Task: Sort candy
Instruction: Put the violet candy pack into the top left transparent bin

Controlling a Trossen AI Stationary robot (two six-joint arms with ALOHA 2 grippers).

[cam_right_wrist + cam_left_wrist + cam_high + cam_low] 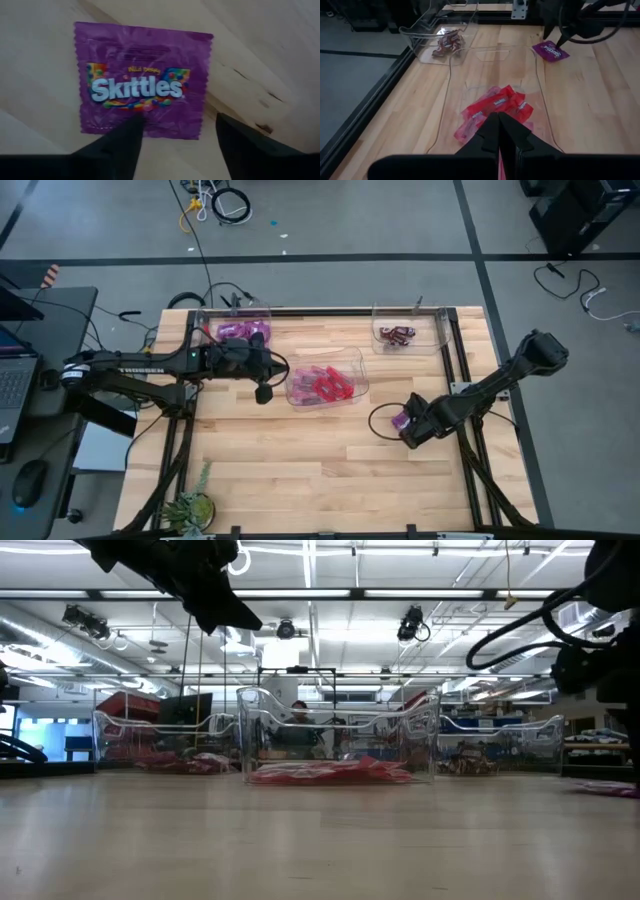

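Note:
A purple candy packet (145,80) lies flat on the wooden table (300,470) near its right side. My right gripper (177,127) points down over it, open: one finger stands over the packet's edge, the other beside the packet over bare wood. My left gripper (500,127) is shut and holds nothing. It hovers just left of the middle clear bin (352,370) of red candy (495,107). Purple candy (243,332) lies in the far left bin, and dark brown candy (396,336) in the far right bin. My right gripper comes at the purple packet from above, pointing down. One fingertip (127,137) overlaps the packet's edge (150,131). Whether it touches the wrapper I cannot tell. The packet lies flat on the table.
A black frame (462,370) runs along the table's edges. A small plant (190,505) stands at the near left corner. A laptop and a mouse (30,480) sit on a side desk to the left. Bare wood spreads across the table's near half.

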